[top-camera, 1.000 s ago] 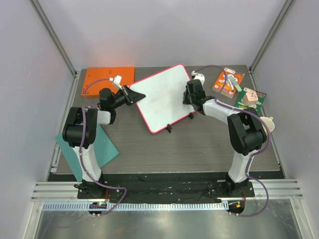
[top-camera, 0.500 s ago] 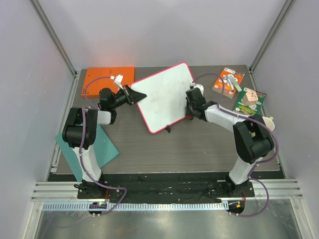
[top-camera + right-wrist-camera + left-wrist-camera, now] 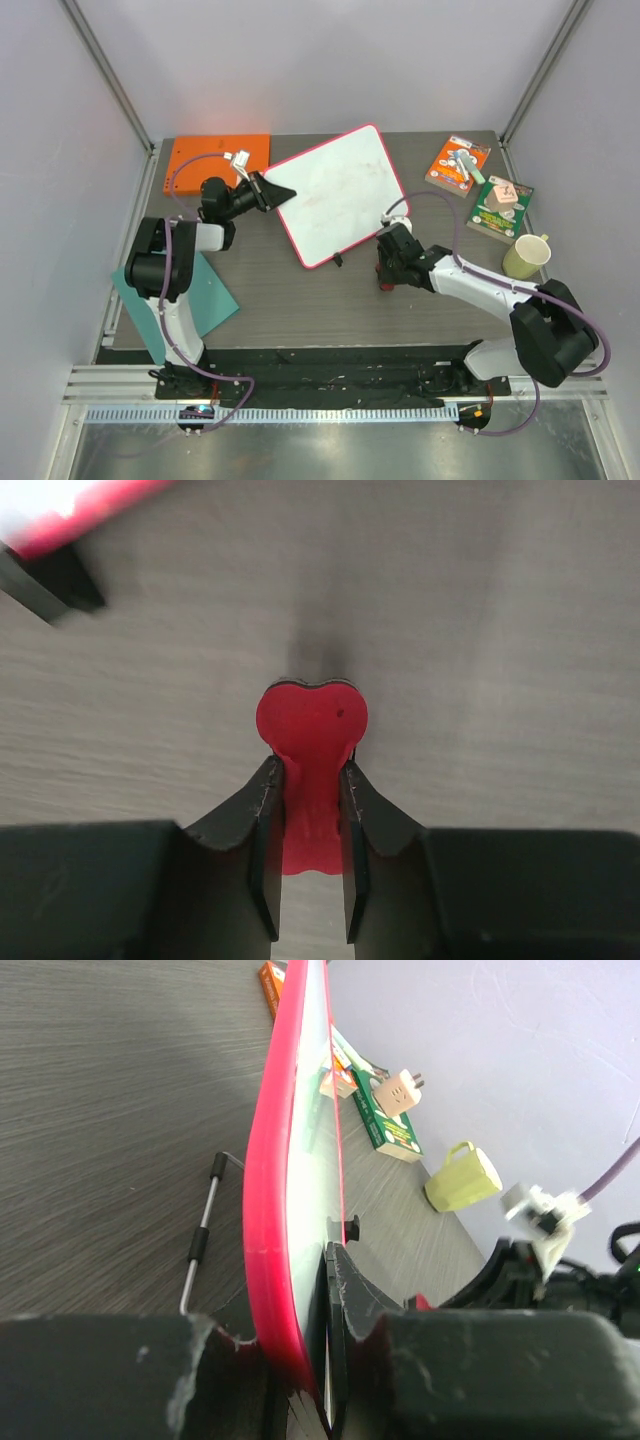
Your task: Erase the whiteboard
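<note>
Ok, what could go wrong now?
1. The left gripper pinches the white board with the pink-red rim at one edge only, so a wiping push might twist it loose.
2. The right gripper holds the red bone-shaped eraser by its narrow middle; it may slip.
3. The right arm lies near the pale yellow mug and could knock it.

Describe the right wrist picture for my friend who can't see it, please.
The right hand pinches a small red bone-shaped eraser between its two black fingers, with the grey wood-grain table behind it. In the top left corner, blurry, is the pink-red rim of the whiteboard with a black block beneath it.
</note>
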